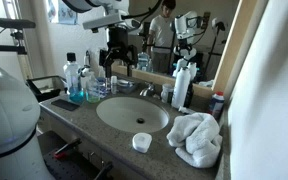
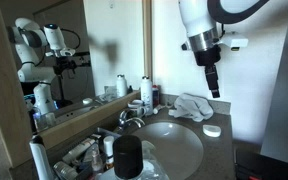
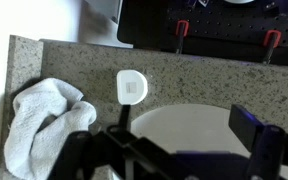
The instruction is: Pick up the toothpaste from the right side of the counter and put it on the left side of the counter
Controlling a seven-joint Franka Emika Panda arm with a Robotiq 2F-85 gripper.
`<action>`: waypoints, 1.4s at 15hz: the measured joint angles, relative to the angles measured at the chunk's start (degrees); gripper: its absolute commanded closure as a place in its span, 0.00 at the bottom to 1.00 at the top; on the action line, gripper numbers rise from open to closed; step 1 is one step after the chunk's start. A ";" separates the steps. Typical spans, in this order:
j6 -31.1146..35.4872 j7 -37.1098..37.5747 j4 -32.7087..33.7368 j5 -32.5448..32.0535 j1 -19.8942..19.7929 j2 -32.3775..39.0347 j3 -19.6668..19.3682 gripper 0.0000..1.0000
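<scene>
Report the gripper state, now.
The gripper: open, holding nothing.

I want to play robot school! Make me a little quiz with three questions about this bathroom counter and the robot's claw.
1. True or false: the gripper is holding something.
2. What lies crumpled on the counter near the small white object? A) a white towel B) a red cup C) a book
3. Fill the gap: the small white object rests on the counter, just outside the rim of the white ____.
Key: 1 false, it hangs open and empty above the counter. 2 A. 3 sink.
</scene>
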 measured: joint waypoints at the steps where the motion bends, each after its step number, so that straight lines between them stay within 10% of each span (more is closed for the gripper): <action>1: 0.01 0.00 0.00 0.00 0.00 0.00 0.00 0.00; 8: 1.89 2.33 0.04 0.35 -0.08 0.40 -1.62 0.00; 14: 15.47 4.78 3.93 2.84 -5.54 8.85 -12.89 0.00; 21: 26.49 5.10 17.95 21.48 -9.96 28.89 -20.49 0.00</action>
